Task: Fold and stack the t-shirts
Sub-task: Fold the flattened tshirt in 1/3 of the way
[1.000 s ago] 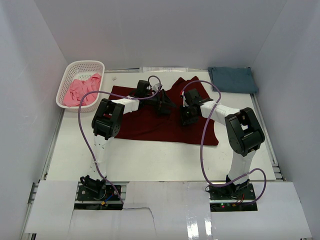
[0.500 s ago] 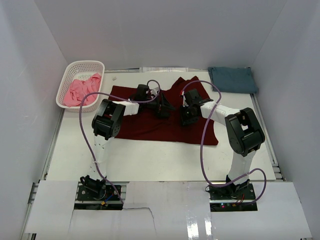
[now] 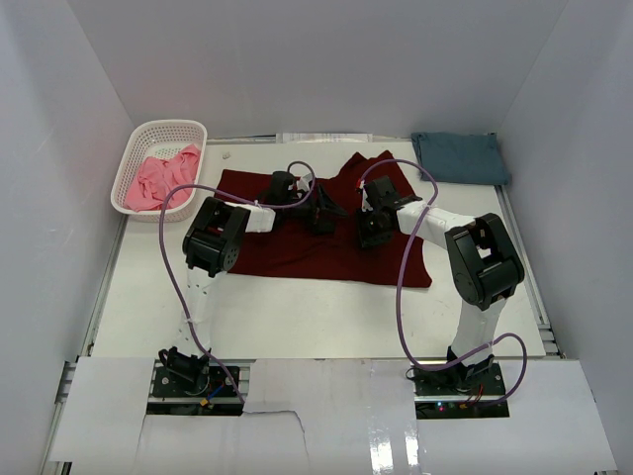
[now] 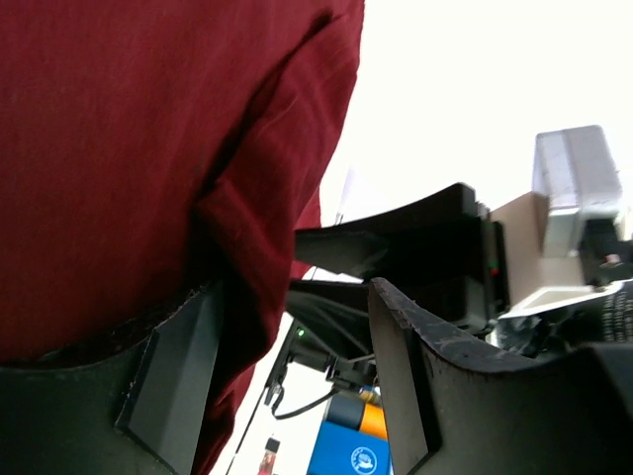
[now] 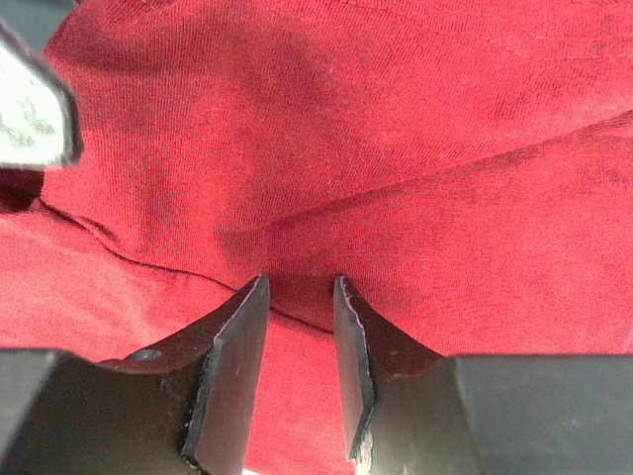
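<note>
Hard to make out on the large dark maroon cloth t-shirt [image 3: 287, 252]: collar and sleeves, lost among folds, with the middle hidden under both black pincers. Spread on the white table [image 3: 297, 317], long axis running left to right, one flap poking toward the far side at the right end, near hem fairly straight. Left gripper [image 3: 322, 212] [image 4: 297, 297] low over the shirt's far-middle part, jaws spread wide, a maroon fold hanging against one finger only, nothing pinched, the right arm [image 4: 435, 257] visible through the gap. Right gripper [image 3: 370, 234] [image 5: 301, 282] down on the shirt just right of its centre, jaws a narrow gap apart, a crease running into that gap; nipped or merely straddled, cannot tell. Just past the shirt's far-right flap and apart from it: folded slate-blue cloth t-shirt [image 3: 460, 158], lying flat. Off the shirt's far-left corner: white plastic lattice basket [image 3: 168, 126], with a crumpled pink cloth t-shirt [image 3: 158, 178] inside, partly cut off by the basket wall. Bare table along the shirt's whole near side, a narrower strip to its left, some to its right.
</note>
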### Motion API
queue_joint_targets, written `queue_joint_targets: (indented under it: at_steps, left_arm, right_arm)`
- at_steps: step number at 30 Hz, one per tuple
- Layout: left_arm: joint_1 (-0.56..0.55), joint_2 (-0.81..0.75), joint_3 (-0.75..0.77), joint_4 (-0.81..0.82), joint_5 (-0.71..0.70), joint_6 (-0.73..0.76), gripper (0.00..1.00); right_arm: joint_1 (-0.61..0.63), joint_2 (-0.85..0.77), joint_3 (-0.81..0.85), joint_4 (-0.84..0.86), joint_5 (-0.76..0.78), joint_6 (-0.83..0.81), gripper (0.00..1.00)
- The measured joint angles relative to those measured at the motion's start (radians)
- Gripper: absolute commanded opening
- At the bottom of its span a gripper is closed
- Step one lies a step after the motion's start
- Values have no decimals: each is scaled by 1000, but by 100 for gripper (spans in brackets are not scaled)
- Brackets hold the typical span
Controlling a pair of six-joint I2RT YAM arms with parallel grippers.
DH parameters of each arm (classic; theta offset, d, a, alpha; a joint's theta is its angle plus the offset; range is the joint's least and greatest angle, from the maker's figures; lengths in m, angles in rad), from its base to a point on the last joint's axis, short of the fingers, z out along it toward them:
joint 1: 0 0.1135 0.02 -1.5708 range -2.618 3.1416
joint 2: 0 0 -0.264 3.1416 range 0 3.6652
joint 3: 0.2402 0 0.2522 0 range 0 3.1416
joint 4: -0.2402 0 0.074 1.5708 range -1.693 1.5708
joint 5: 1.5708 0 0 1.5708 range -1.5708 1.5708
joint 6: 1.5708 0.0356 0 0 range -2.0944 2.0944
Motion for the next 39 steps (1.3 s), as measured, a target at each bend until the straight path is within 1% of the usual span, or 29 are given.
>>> queue_joint_targets:
  at_steps: [6,12,20,30,36,39]
  left_arm:
    - [-3,27,6,85,-16,-59,71]
    - [-8,71,55,144,-35,-87,72]
    - [-8,108,108,169,-69,-109,72]
    - [-5,109,109,187,-113,-149,73]
    - [8,108,116,185,-129,-167,65]
    - [14,109,122,183,-132,-173,64]
  right_arm:
    - [0,-1,-3,3,0,0,39]
    - [0,-2,-5,6,0,0,39]
    - [0,-2,-8,21,-1,0,39]
    - [0,-2,-13,34,-1,-3,39]
    - [0,-2,-13,38,-2,-4,39]
    - [0,-2,-13,39,-3,-5,39]
